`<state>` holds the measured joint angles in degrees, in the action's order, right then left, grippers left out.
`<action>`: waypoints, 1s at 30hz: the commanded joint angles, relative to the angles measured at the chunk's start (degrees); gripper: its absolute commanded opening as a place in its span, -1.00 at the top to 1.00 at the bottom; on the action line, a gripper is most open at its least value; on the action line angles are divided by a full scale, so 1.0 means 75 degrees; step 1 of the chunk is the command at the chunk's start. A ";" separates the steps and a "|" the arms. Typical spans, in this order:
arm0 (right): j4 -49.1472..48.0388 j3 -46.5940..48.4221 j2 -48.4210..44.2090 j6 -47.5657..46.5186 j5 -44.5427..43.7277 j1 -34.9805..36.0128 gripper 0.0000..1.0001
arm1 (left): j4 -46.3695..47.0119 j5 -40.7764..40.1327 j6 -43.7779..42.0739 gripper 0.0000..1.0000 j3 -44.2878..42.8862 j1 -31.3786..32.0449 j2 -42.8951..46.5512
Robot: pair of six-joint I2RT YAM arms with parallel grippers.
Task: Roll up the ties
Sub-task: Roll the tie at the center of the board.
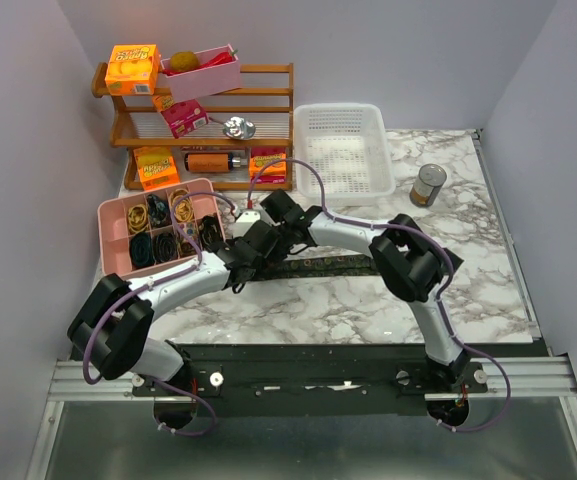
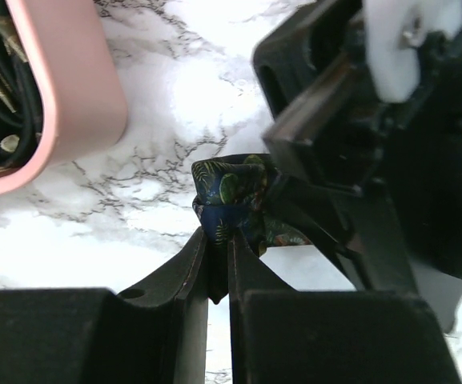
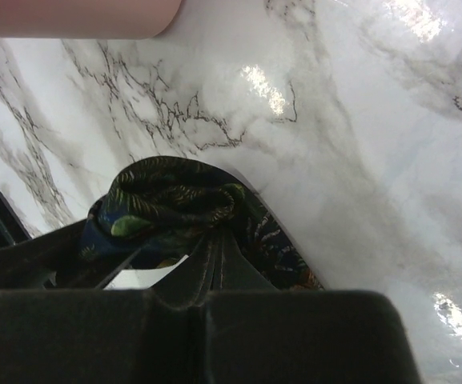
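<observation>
Two slim black fingers [image 2: 189,268] of the left tool [image 2: 218,248] clamped on a fold of the tie [image 2: 231,184], right tool [image 3: 214,244] pressed together under its soft leaf-patterned coil, glossy veined marble bench [image 3: 359,144] beneath, rounded pink tray [image 2: 86,104] nearby

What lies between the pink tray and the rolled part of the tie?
Only bare marble table lies between the pink tray and the rolled tie; nothing stands on that stretch. The left wrist view shows it most clearly.
</observation>
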<state>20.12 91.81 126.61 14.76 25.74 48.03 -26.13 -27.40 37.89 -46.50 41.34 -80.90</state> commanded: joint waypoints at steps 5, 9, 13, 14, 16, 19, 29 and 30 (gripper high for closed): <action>-0.0011 -0.0510 -0.0884 0.0222 -0.0291 -0.0052 0.99 | -0.0629 -0.0893 -0.0095 0.65 -0.0210 0.0031 0.0193; -0.0163 -0.0862 -0.1189 0.0270 -0.0244 -0.0286 0.99 | -0.0957 -0.1081 -0.0095 0.65 -0.0234 0.0019 0.0240; -0.0210 -0.1213 -0.1505 0.0200 -0.0384 -0.0567 0.99 | -0.1366 -0.1373 -0.0095 0.65 -0.0362 0.0019 0.0147; -0.0210 -0.1272 -0.1622 0.0188 -0.0396 -0.0615 0.99 | -0.1449 -0.1444 -0.0083 0.65 -0.0397 0.0019 0.0019; -0.0222 -0.1424 -0.1693 0.0176 -0.0420 -0.0755 0.99 | -0.1671 -0.1584 -0.0048 0.65 -0.0549 0.0031 -0.0111; -0.0233 -0.1624 -0.1799 0.0153 -0.0513 -0.0884 0.99 | -0.1813 -0.1679 -0.0036 0.65 -0.0713 0.0066 -0.0427; -0.0292 -0.1987 -0.1939 0.0129 -0.0596 -0.1131 0.99 | -0.2281 -0.1913 0.0046 0.62 -0.1405 0.0417 -0.1516; -0.0292 -0.1999 -0.1939 0.0141 -0.0596 -0.1142 0.99 | -0.2316 -0.1925 0.0057 0.61 -0.1463 0.0464 -0.1587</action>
<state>18.92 77.69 114.30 16.03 22.61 39.92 -40.99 -38.22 37.30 -54.87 43.38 -90.30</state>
